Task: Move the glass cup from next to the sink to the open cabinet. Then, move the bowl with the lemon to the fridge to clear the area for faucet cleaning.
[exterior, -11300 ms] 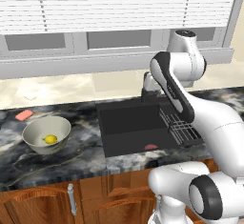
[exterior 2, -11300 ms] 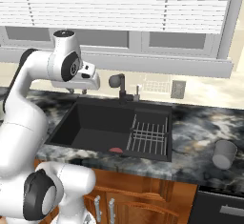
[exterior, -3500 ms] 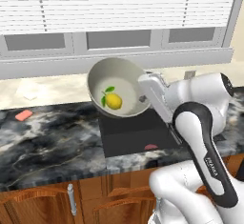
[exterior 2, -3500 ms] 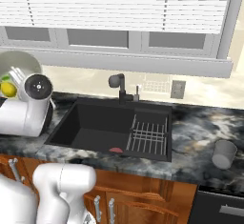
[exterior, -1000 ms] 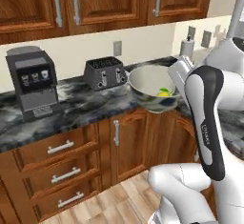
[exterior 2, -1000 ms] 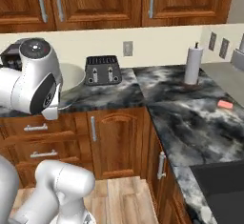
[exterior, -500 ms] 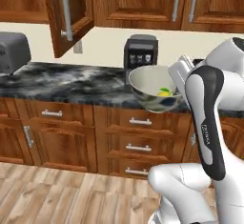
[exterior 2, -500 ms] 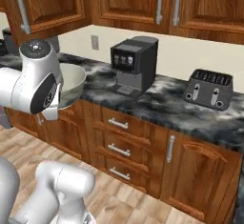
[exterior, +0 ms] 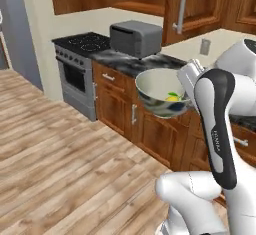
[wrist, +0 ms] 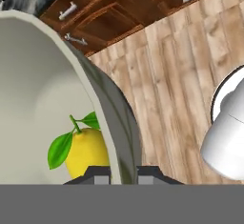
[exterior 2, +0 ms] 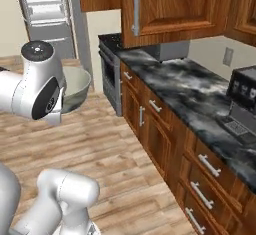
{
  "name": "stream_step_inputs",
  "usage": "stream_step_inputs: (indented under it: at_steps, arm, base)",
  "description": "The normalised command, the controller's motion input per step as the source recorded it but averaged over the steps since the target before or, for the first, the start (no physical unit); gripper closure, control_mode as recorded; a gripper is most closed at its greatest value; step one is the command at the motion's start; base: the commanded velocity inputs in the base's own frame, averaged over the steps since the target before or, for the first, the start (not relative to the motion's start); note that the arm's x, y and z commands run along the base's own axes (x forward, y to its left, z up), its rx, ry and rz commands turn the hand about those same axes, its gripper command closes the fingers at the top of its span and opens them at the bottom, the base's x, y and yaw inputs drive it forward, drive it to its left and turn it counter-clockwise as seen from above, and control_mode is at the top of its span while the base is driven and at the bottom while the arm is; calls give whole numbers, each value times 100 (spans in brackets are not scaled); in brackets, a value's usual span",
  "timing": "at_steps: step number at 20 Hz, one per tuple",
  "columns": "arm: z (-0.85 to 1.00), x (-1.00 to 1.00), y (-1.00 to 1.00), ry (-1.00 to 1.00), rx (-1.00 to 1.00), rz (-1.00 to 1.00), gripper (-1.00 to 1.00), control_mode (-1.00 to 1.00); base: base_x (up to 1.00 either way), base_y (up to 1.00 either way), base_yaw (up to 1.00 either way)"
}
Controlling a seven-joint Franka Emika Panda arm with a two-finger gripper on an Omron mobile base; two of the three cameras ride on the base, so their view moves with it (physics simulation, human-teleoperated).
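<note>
The wide cream-grey bowl (exterior: 159,90) hangs in the air in front of the wooden base cupboards, tilted a little. My gripper (exterior: 186,89) is shut on its right rim. In the hand view the bowl's rim (wrist: 116,123) runs down between my two fingertips (wrist: 97,174), and my gripper (wrist: 123,173) pinches it. The yellow lemon (wrist: 87,152) with its green leaf lies inside the bowl (exterior 2: 79,86); it is also seen as the lemon (exterior: 172,97) low in the bowl. The fridge (exterior 2: 46,10) stands open at the far left, white shelves showing. The glass cup, sink and faucet are out of view.
A stove (exterior: 79,61) and a grey microwave (exterior: 136,38) stand on the counter run. Wall cabinets (exterior 2: 155,6) hang above the dark marbled counter (exterior 2: 185,86). A coffee machine (exterior 2: 244,101) sits at the right. Wooden floor (exterior: 55,159) lies open to the left.
The whole scene has swung past as the base turned: the coffee machine counter gave way to the stove and fridge. The bowl with the lemon stays in my gripper.
</note>
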Motion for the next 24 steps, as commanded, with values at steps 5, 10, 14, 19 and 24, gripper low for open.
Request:
stream_step_inputs:
  at_steps: [5,10,14,19,24]
  arm:
    - [0,0,0,0,0,0,100,100]
    - [0,0,0,0,0,0,100,100]
    - [0,0,0,0,0,0,100,100]
    - [0,0,0,0,0,0,100,100]
    - [0,0,0,0,0,0,100,100]
  base:
    - [-14,1,97]
    - [20,-15,29]
    - [100,-6,0]
    - [100,0,0]
    - [100,0,-1]
